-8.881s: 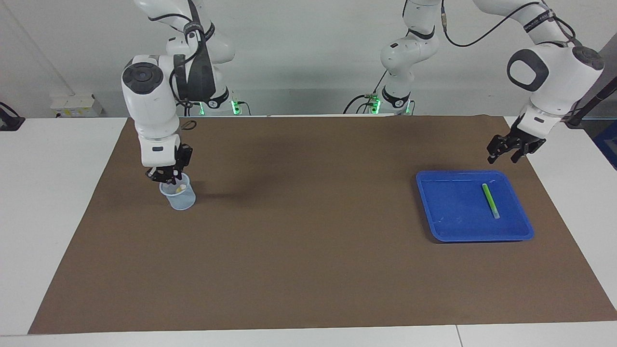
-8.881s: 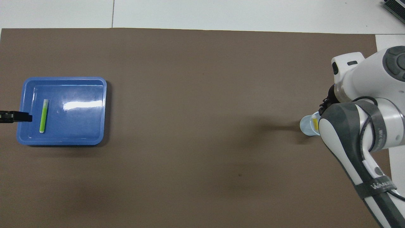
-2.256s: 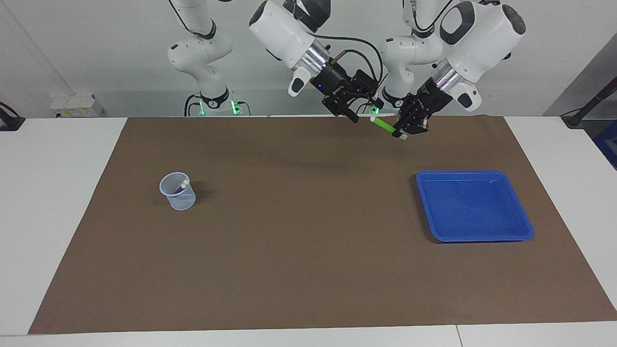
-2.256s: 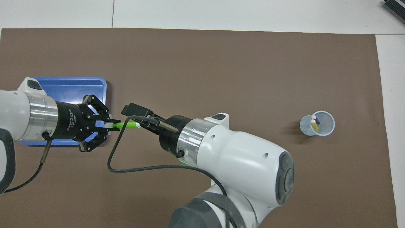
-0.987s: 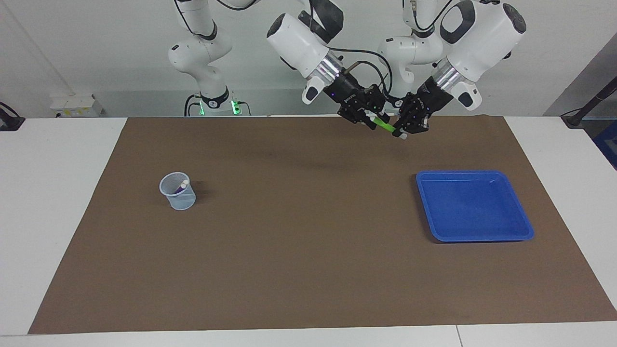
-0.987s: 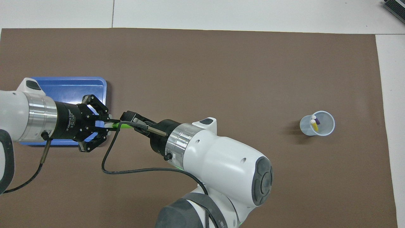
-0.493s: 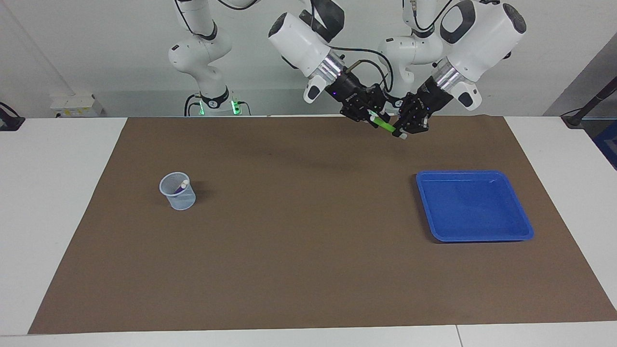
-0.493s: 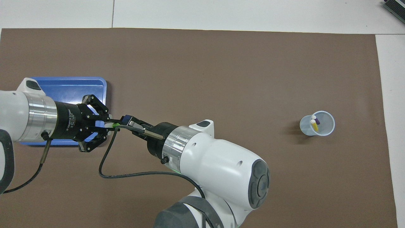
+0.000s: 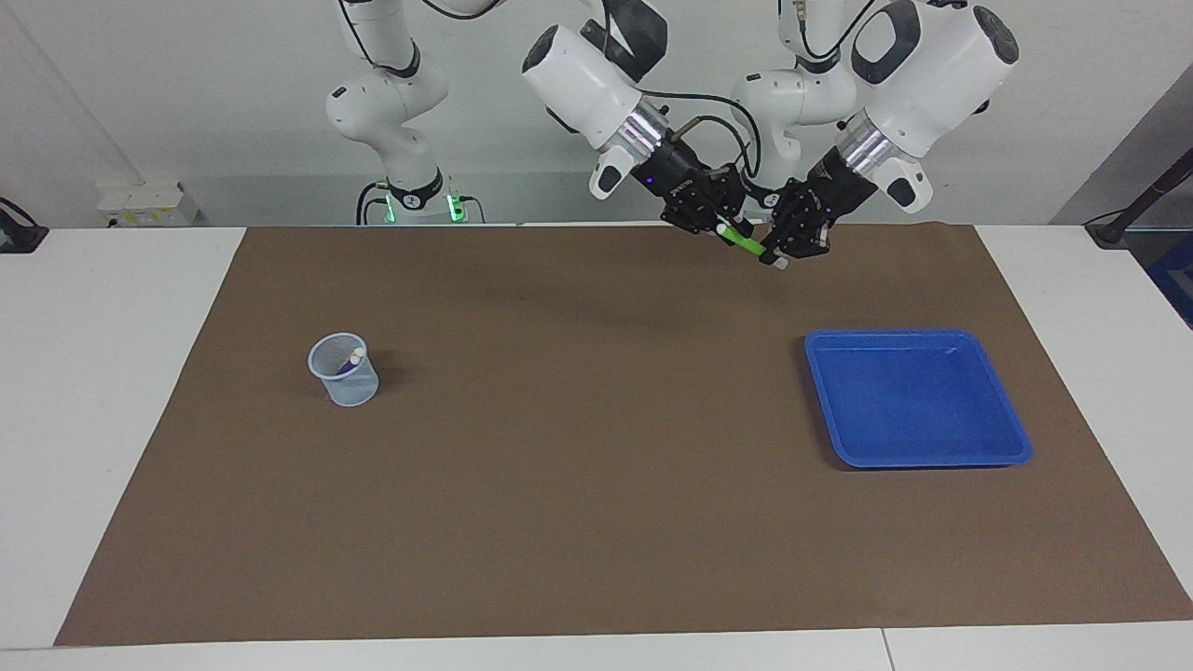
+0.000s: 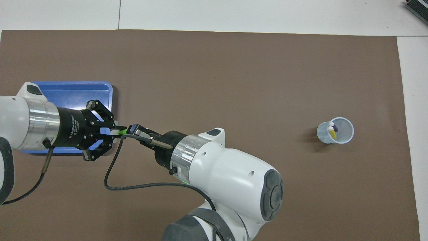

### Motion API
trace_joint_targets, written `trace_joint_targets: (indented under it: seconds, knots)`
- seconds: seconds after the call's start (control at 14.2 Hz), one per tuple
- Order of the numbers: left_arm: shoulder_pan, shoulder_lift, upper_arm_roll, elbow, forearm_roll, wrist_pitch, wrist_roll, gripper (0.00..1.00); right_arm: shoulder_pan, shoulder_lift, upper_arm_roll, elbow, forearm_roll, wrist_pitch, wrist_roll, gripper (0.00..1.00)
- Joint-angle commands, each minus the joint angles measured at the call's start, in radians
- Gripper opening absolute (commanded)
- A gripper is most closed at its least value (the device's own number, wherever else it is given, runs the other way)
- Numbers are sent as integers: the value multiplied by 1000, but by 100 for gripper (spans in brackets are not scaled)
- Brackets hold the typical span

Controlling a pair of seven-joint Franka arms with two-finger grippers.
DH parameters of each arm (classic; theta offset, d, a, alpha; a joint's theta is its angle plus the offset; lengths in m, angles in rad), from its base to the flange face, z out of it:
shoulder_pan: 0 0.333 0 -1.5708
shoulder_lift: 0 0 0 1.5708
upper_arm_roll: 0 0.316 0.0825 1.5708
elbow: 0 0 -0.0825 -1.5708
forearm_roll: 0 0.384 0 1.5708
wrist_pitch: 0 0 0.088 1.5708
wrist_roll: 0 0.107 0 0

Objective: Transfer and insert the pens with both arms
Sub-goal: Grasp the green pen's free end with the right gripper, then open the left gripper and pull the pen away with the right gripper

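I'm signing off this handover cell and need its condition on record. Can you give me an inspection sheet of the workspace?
Surface: brown mat lying flat on a white table.
Job's things: green pen in the air over the mat; yellow pen and purple pen stand in the translucent cup toward the right arm's end; blue tray toward the left arm's end.
Clutter: nothing seen.
End effectors: left end effector shut on one end of the green pen; right end effector at its other end, grip not readable.
Cables: black cable hangs in a loop from the right wrist.
Surroundings: white wall.
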Motion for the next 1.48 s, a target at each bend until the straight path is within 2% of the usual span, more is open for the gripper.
trace_joint_targets:
  seconds: [0.0, 0.14, 0.21, 0.28, 0.63, 0.7, 0.85, 0.92, 1.2, 1.41]
  knots:
    - [-7, -34, 9, -32, -17, 0, -11, 0, -3, -3, 1, -7, 14, 7, -22, 25]
    - [-5, -34, 9, -32, -17, -2, -11, 0, -4, -3, 1, -8, 14, 7, -22, 13]
    - [-5, -34, 9, -32, -17, -3, -11, 0, -4, -5, 1, -8, 14, 7, -20, 3]
    - [-5, -34, 9, -32, -17, -3, -11, 0, -6, -5, 3, -11, 14, 7, -19, 0]
    - [-7, -34, 10, -34, -17, -3, 0, 0, -10, -5, 1, -11, 16, 5, -16, 0]
    - [-7, -34, 10, -34, -17, 0, 1, 36, -10, -5, 1, -11, 16, 5, -15, 0]
    - [-1, -34, 10, -34, -17, 15, 3, 76, -13, -5, 1, -11, 16, -2, -25, 0]
    - [1, -34, 10, -34, -17, 18, 3, 87, -18, -5, 1, -11, 16, -15, -55, 0]
    - [5, -34, 10, -34, -17, 24, 0, 87, -87, -14, -3, -11, 2, -183, -268, 0]
    - [7, -34, 15, -37, -14, 20, 64, 83, -171, -25, -5, -5, -106, -353, -405, 0]
